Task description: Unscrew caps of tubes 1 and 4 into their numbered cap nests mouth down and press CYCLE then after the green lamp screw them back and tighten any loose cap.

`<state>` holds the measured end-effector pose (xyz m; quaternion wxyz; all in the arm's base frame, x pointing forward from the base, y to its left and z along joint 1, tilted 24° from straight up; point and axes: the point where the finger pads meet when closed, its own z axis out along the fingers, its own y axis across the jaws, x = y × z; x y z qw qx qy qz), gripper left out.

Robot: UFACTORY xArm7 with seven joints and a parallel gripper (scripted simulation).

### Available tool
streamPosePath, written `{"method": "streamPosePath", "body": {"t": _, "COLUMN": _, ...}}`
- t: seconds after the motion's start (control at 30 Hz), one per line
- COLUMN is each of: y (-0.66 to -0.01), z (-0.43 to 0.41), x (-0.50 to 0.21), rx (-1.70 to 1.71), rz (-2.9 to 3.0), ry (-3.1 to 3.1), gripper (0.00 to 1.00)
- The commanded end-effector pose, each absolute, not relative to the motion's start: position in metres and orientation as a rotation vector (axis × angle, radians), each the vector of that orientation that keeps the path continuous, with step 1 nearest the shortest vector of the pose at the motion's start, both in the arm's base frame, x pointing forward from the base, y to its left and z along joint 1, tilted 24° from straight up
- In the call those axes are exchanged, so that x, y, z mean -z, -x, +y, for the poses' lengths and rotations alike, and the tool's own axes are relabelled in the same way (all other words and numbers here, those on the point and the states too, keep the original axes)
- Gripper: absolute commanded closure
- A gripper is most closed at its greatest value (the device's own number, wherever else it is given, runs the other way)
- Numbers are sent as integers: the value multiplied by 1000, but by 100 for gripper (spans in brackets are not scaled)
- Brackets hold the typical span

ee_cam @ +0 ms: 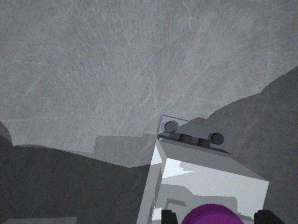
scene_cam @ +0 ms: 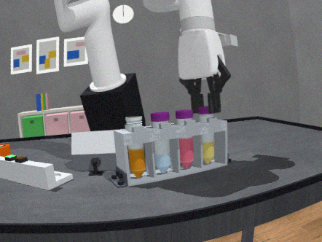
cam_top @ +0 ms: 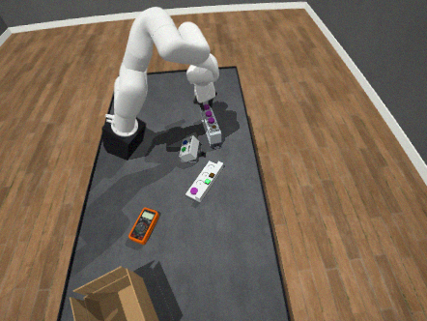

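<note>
The tube rack (scene_cam: 171, 151) holds four tubes. My gripper (scene_cam: 205, 106) stands over tube 1, the yellow one at the rack's right end in the exterior view. Its fingers straddle the purple cap of tube 1 (scene_cam: 203, 109), which sits on the tube, with a small gap on each side in the wrist view (ee_cam: 212, 216). The gripper is open. Tube 2 (scene_cam: 183, 114) and tube 3 (scene_cam: 160, 116) carry purple caps. Tube 4 (scene_cam: 133, 120), the orange one, has no cap. Its purple cap (cam_top: 193, 190) lies in the end nest of the cap tray (cam_top: 205, 181). The green lamp (cam_top: 208, 181) is lit.
The key housing (cam_top: 188, 148) with the blue and green keys stands between the rack and the arm's base. An orange multimeter (cam_top: 144, 224) and an open cardboard box (cam_top: 113, 295) lie further down the mat.
</note>
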<state>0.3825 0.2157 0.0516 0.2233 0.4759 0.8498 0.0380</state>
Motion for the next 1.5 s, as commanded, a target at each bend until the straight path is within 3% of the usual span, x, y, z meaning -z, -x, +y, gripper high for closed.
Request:
{"method": "streamPosePath", "body": {"t": 0.0, "y": -383, "z": 218, "x": -53, "rx": -31, "rz": 2484, "ry": -1113, "gripper": 54}}
{"method": "streamPosePath", "body": {"t": 0.3, "y": -383, "z": 218, "x": -53, "rx": 71, "rz": 2642, "ry": -662, "gripper": 54}}
{"method": "streamPosePath", "body": {"t": 0.63, "y": -383, "z": 218, "x": -53, "rx": 71, "rz": 2642, "ry": -662, "gripper": 54}}
{"method": "streamPosePath", "body": {"t": 0.67, "y": -383, "z": 218, "x": -53, "rx": 71, "rz": 2642, "ry": -662, "gripper": 100}}
{"method": "streamPosePath", "body": {"t": 1.13, "y": -383, "z": 218, "x": -54, "rx": 71, "rz": 2642, "ry": -662, "gripper": 100}}
{"method": "streamPosePath", "body": {"t": 1.47, "y": -383, "z": 217, "x": -53, "rx": -70, "rz": 2405, "ry": -1280, "gripper": 100}}
